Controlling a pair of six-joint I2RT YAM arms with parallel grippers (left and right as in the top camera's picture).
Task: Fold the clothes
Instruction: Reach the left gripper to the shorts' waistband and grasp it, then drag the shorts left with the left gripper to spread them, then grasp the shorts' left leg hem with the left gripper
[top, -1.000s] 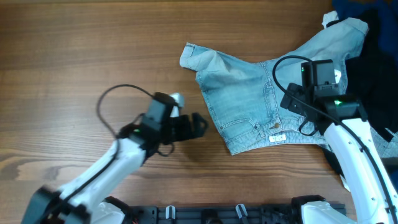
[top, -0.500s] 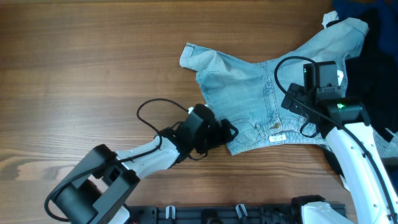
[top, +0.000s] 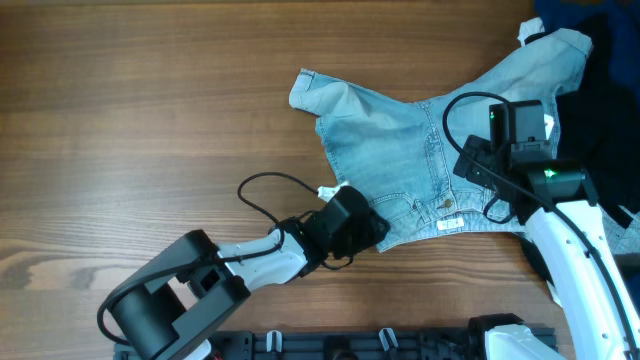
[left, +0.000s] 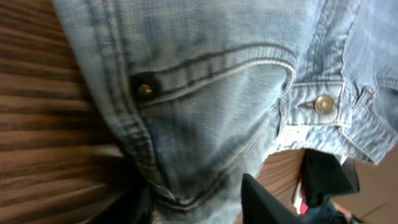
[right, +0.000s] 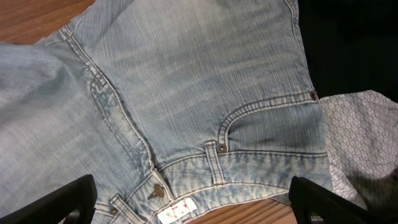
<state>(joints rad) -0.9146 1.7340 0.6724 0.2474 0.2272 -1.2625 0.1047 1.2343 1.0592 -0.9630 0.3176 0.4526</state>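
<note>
Two white-and-black robot arms stood over a brown wood-grain desk (top: 140, 90). The left arm (top: 255, 258) reached in low from the lower left of the overhead frame. The left jaws sat at the lower edge of the pair of pale, faded light-blue denim jeans (top: 395, 160), by a front pocket near the waistband. The left wrist view showed a fold of that denim between the two dark fingers (left: 264, 202), which were half closed around it. Whether they actually pinched the cloth could not be told. The jeans lay spread across the centre and upper right, one leg splayed towards the upper left and the other towards the upper right. Further right, the right arm (top: 565, 215) hung above the waistband, the right jaws spread wide and grasping nothing. A black garment (top: 605, 110) lay at the far right edge, touching the jeans.
</note>
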